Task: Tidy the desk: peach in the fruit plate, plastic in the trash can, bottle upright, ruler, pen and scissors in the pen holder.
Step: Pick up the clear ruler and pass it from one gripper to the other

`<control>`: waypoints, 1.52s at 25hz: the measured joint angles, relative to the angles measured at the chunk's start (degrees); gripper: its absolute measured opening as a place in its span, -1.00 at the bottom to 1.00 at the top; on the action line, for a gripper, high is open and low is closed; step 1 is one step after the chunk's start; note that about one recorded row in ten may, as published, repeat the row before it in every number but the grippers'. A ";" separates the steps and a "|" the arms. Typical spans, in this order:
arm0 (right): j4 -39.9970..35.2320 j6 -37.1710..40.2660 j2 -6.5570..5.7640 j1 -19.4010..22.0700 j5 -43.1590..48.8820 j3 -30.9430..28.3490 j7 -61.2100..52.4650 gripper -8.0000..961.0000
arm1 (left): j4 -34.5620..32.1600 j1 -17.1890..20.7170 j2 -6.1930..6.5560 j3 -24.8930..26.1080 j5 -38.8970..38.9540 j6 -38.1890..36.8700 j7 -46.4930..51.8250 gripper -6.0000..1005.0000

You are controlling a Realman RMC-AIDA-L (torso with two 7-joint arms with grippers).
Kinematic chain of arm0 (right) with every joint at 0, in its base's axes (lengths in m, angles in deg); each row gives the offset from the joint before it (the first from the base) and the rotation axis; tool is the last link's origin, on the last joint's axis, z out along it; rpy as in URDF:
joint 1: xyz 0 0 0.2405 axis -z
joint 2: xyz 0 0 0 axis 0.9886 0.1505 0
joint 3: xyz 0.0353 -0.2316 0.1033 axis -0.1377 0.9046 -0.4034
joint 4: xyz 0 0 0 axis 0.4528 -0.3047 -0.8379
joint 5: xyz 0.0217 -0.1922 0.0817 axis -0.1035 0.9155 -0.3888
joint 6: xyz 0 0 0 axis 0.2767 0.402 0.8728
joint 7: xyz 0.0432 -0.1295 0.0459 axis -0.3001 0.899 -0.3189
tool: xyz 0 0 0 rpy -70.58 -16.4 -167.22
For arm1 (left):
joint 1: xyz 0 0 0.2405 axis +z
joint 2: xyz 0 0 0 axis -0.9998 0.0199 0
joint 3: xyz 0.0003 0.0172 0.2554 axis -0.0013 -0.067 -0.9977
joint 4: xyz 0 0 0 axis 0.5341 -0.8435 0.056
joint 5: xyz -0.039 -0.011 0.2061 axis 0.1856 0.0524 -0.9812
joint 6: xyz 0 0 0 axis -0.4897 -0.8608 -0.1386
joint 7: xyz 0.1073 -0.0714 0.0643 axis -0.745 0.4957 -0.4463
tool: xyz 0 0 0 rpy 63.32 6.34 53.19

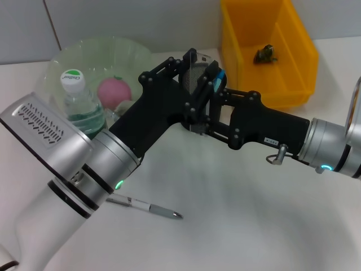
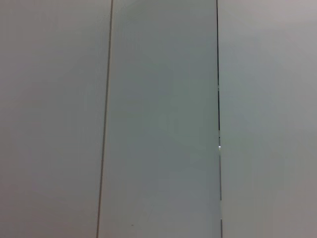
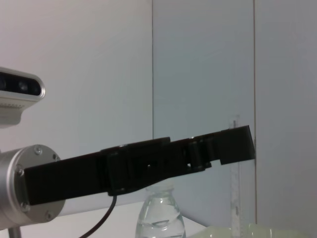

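Head view, left gripper [image 1: 198, 84] and right gripper [image 1: 211, 93] meeting over the pen holder [image 1: 197, 68], fingers' spread unclear, pen [image 1: 148, 207] alone on open counter [image 1: 237, 214], bottle [image 1: 80, 104] upright beside peach [image 1: 114, 91] in fruit plate [image 1: 98, 51], yellow trash can [image 1: 265, 51] at far edge.

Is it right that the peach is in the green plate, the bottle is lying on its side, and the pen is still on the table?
Not quite. The bottle is standing upright, cap on top, as the head view shows. The rest holds: the peach sits in the green plate, and the pen lies on the table.
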 joint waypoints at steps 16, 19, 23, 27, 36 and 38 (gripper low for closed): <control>0.75 -1.29 0.15 -1.04 -0.19 -0.35 0.51 -0.43 | 0.64 -0.38 0.00 -0.15 0.03 -0.05 0.23 -0.01; 1.46 -1.29 0.16 -1.46 -0.31 -0.41 0.51 -0.48 | 0.73 -0.44 0.00 -0.10 -0.04 -0.09 -0.03 0.00; 1.99 -1.29 0.16 -1.82 -0.41 -0.42 0.51 -0.56 | 0.87 -0.61 0.00 -0.14 -0.04 -0.10 -0.06 0.00; 3.13 -1.30 0.16 -2.04 -2.25 -0.65 0.51 -0.82 | 1.27 -1.00 0.00 -0.16 0.20 -0.14 0.01 0.01; 3.41 -1.27 0.07 -2.29 -3.08 -0.23 0.11 -0.95 | 1.33 -1.12 0.00 0.16 0.06 -0.46 -0.19 0.03; 3.37 -1.07 0.00 -2.37 -3.11 -0.13 0.08 -0.96 | 1.51 -1.16 0.00 0.35 -0.05 -1.23 -0.20 0.03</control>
